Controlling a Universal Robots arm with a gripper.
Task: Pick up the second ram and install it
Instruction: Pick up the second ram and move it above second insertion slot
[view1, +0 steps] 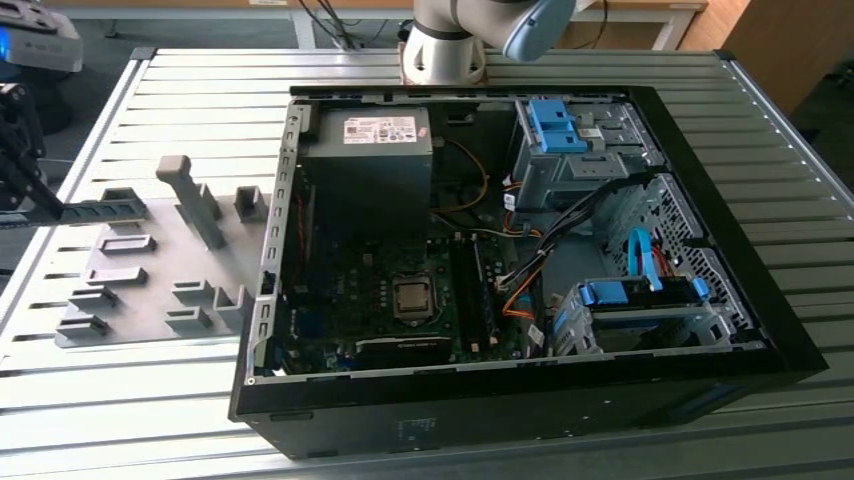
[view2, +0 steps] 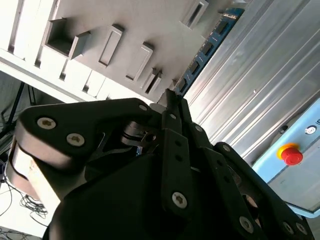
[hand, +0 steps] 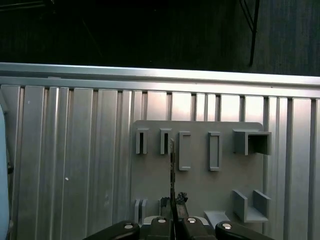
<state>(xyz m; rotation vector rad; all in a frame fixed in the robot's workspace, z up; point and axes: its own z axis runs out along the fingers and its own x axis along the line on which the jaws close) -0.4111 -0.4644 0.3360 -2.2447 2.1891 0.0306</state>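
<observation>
The second ram (view2: 210, 45) is a slim blue stick with dark chips, reaching out from my fingertips above the grey holder plate (view2: 125, 25). In the first wrist view the ram (hand: 172, 165) shows edge-on as a thin dark line over the plate (hand: 200, 185), its far end near the row of slots. My gripper (view2: 172, 97) is shut on the stick's near end, and the black fingers (hand: 180, 200) press together on it. The ram hangs apart from the plate's blocks. In the exterior view the holder plate (view1: 147, 290) lies left of the open computer case (view1: 534, 400).
The case holds a motherboard (view1: 387, 280), a power supply (view1: 367, 140), blue drive clips (view1: 554, 125) and cable bundles (view1: 534, 270). A tall grey block (view1: 200, 200) rises from the plate. A red stop button (view2: 291, 155) sits on a box. A black stand (view1: 16, 150) is at the exterior view's left.
</observation>
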